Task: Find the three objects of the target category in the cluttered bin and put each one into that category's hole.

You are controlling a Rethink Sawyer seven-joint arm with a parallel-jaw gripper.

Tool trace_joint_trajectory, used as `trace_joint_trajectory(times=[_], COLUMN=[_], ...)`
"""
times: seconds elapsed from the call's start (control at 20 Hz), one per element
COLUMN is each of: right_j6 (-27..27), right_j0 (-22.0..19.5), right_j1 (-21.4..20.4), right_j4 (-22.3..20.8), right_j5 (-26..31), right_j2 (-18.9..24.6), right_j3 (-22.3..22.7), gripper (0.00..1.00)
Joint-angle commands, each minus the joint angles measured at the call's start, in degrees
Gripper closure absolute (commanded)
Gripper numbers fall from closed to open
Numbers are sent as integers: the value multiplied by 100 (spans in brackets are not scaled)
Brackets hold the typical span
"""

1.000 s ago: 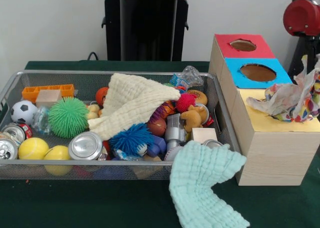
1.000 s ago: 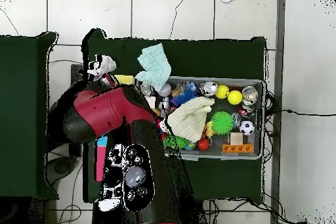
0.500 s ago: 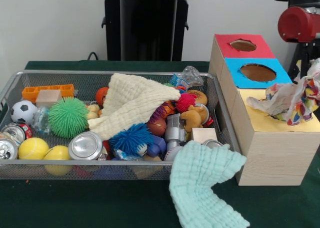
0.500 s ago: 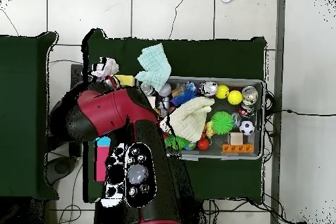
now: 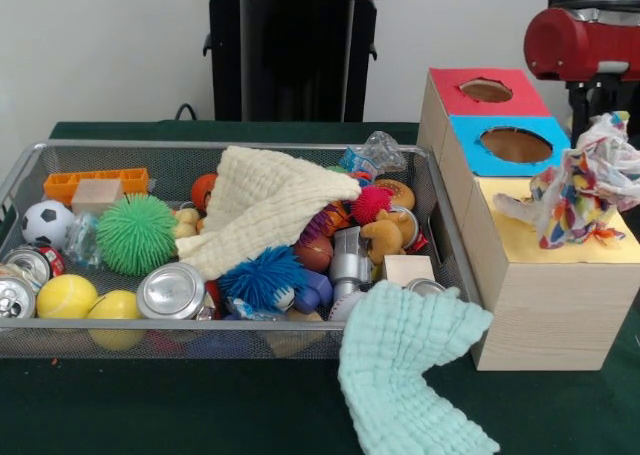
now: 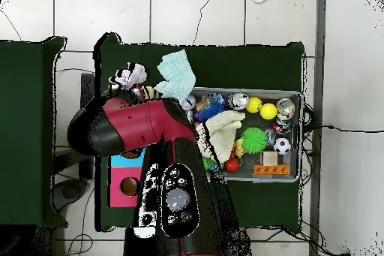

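Observation:
A crumpled whitish wrapper (image 5: pixel 585 180) with red, yellow and blue patches hangs from my gripper (image 5: pixel 603 135) just above the yellow top (image 5: pixel 520 240) of the wooden box. The gripper is shut on its upper end, and the wrapper hides the fingers. The wrapper also shows in the overhead view (image 6: pixel 129 77), past the end of my red arm (image 6: pixel 142 125). The wrapper hides any hole in the yellow top. The wire mesh bin (image 5: pixel 60 153) stands to the left, full of clutter. No other such wrapper shows in it.
The box also has a blue top with a hole (image 5: pixel 515 145) and a red top with a hole (image 5: pixel 486 90). A mint cloth (image 5: pixel 405 375) hangs over the bin's front right corner. A cream cloth (image 5: pixel 265 205), spiky balls, cans and toys fill the bin.
The arm has moved left in the front view, carrying the wrapper. The wrapper has gathered up and now hangs further over the yellow top.

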Motion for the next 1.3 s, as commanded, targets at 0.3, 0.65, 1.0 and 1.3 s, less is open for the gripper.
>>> trace_joint_trajectory(times=[0.3,0.65,1.0,1.3], right_j6=[907,899,905,933], right_j0=[-157,-53,30,94], right_j1=[491,235,-89,-306], right_j4=[335,501,677,769], right_j5=[661,1143,1674,2055], right_j2=[-87,-153,-187,-214], right_j3=[782,788,793,716], gripper=[100,100,100,100])
